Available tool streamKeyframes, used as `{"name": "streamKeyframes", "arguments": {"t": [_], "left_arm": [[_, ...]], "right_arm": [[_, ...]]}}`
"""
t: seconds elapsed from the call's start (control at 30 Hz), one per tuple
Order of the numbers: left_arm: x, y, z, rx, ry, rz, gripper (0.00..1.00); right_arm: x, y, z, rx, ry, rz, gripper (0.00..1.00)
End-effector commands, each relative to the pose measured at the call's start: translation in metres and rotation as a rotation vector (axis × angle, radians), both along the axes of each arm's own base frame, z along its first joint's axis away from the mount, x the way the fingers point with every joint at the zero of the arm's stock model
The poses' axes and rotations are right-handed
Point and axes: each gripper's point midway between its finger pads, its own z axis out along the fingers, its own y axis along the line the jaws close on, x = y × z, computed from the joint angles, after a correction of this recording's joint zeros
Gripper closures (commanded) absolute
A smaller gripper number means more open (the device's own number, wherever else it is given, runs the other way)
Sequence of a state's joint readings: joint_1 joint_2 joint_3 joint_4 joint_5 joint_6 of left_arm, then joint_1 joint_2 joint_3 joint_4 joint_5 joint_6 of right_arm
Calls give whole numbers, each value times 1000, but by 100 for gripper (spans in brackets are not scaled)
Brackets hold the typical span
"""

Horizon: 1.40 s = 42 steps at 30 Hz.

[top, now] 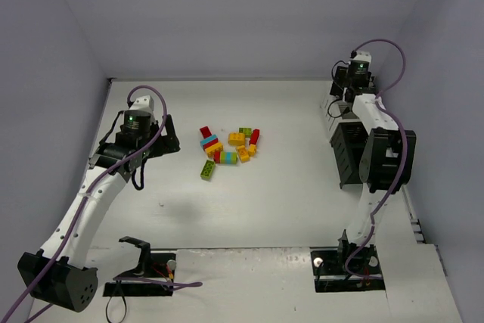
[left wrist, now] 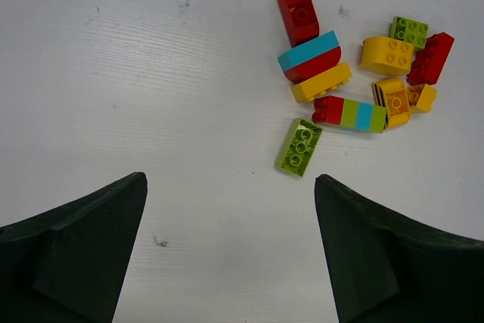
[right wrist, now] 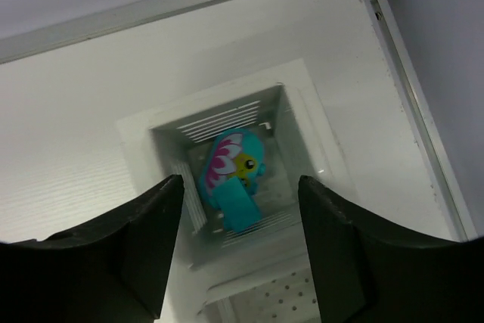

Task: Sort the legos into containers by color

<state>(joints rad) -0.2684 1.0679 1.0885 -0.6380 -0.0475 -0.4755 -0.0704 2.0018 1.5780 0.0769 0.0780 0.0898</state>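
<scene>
Near the centre of the white table (top: 287, 202), one loose cluster of small studded plastic bricks (top: 229, 147) is shown. Counted by colour in the left wrist view, it holds four red parts, four green, two cyan and four yellow or orange. Singled out are:

- one red curved brick (left wrist: 297, 15) at the far edge
- one cyan slab (left wrist: 306, 49) stacked on a red piece
- one long yellow brick (left wrist: 321, 82)
- one row of red, green and cyan segments (left wrist: 350, 113) lying end to end
- one lime-green brick (left wrist: 299, 146) set slightly apart on the near side

The left gripper (left wrist: 231, 202) is held above the table near the cluster. Its two fingers are spread wide with nothing between them.

At the far right edge, one white slatted bin (right wrist: 227, 119) is viewed from above. One cyan oval piece with a pink and yellow print (right wrist: 233, 168) is seen inside it, somewhat blurred. The right gripper (right wrist: 240, 194) is poised over that bin with its fingers parted, and neither finger touches the piece. Black bins (top: 349, 153) adjoin the white one, but their number cannot be counted behind the right arm.
</scene>
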Motion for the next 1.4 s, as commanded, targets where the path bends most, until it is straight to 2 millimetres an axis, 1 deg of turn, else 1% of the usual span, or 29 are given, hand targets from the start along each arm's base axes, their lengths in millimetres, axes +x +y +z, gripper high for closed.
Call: {"name": "streamKeyframes", "arguments": {"t": [0.0, 0.03, 0.07, 0.1, 0.2, 0.23, 0.3, 0.33, 0.37, 0.4, 0.47, 0.5, 0.53, 0.57, 0.6, 0.63, 0.67, 0.7, 0.73, 0.77, 0.87, 0.93, 1.0, 1.03, 1.1, 1.2, 1.3, 1.33, 1.37], "left_arm": [[13, -6, 32, -21, -104, -21, 15], [12, -5, 32, -20, -101, -19, 15], [11, -5, 32, -20, -97, -20, 15], [10, -5, 33, -20, -97, -18, 15], [8, -4, 34, -22, -94, -16, 15], [6, -4, 34, -22, -92, -16, 15], [4, -4, 33, -28, -91, -16, 15], [3, -4, 32, -30, -85, -16, 15], [0, -5, 33, -38, -86, -16, 15], [-3, -4, 32, -41, -81, -13, 15], [-7, -4, 31, -47, -76, -13, 15], [-11, -3, 29, -47, -66, -13, 15], [-15, -2, 29, -51, -69, -10, 15], [-17, -2, 29, -53, -70, -9, 15], [-20, -1, 28, -53, -65, -9, 15], [-24, 0, 29, -56, -71, -9, 15], [-27, 1, 28, -55, -68, -7, 15], [-30, 2, 26, -51, -60, -6, 15], [-34, 4, 27, -53, -67, -5, 15], [-37, 4, 26, -51, -63, -5, 15], [-44, 7, 24, -48, -59, -2, 15], [-48, 8, 23, -46, -55, -3, 15], [-52, 10, 21, -40, -43, -3, 15], [-56, 13, 20, -29, -44, 2, 15], [-58, 14, 20, -25, -47, 4, 15], [-61, 16, 20, -18, -48, 6, 15], [-62, 17, 20, -14, -46, 8, 15], [-62, 17, 20, -14, -46, 8, 15], [-62, 18, 19, -11, -45, 8, 15]], "right_arm": [[0, 29, 91, -7, -188, 19, 41], [-4, 37, 100, 2, -197, 7, 40], [-7, 50, 103, 4, -201, 10, 41], [-12, 71, 111, -1, -212, 21, 41], [-26, 106, 110, 27, -204, 8, 43], [-32, 129, 105, 50, -192, 34, 43], [-41, 152, 90, 129, -166, 24, 46], [-46, 172, 84, 159, -155, 45, 48], [-50, 181, 74, 206, -140, 26, 48], [-59, 195, 58, 214, -85, 33, 48], [-66, 211, 43, 270, -51, 17, 48], [-69, 217, 29, 274, -14, 12, 48], [-74, 230, 21, 289, 9, 24, 48], [-76, 236, 15, 306, 26, 27, 48], [-79, 243, 1, 319, 55, 22, 48], [-81, 249, -5, 326, 71, 24, 48], [-84, 260, -10, 335, 87, 42, 48], [-85, 265, -21, 339, 108, 40, 48], [-86, 270, -25, 344, 119, 45, 48], [-89, 280, -30, 351, 134, 65, 48], [-93, 298, -51, 353, 179, 85, 48], [-95, 306, -55, 354, 186, 89, 49], [-99, 312, -67, 354, 212, 93, 49], [-102, 315, -82, 345, 238, 90, 49], [-104, 316, -86, 345, 247, 89, 50], [-105, 313, -101, 324, 269, 80, 53], [-103, 311, -104, 302, 268, 81, 60], [-103, 310, -105, 289, 269, 86, 67], [-102, 308, -103, 280, 264, 89, 71]]}}
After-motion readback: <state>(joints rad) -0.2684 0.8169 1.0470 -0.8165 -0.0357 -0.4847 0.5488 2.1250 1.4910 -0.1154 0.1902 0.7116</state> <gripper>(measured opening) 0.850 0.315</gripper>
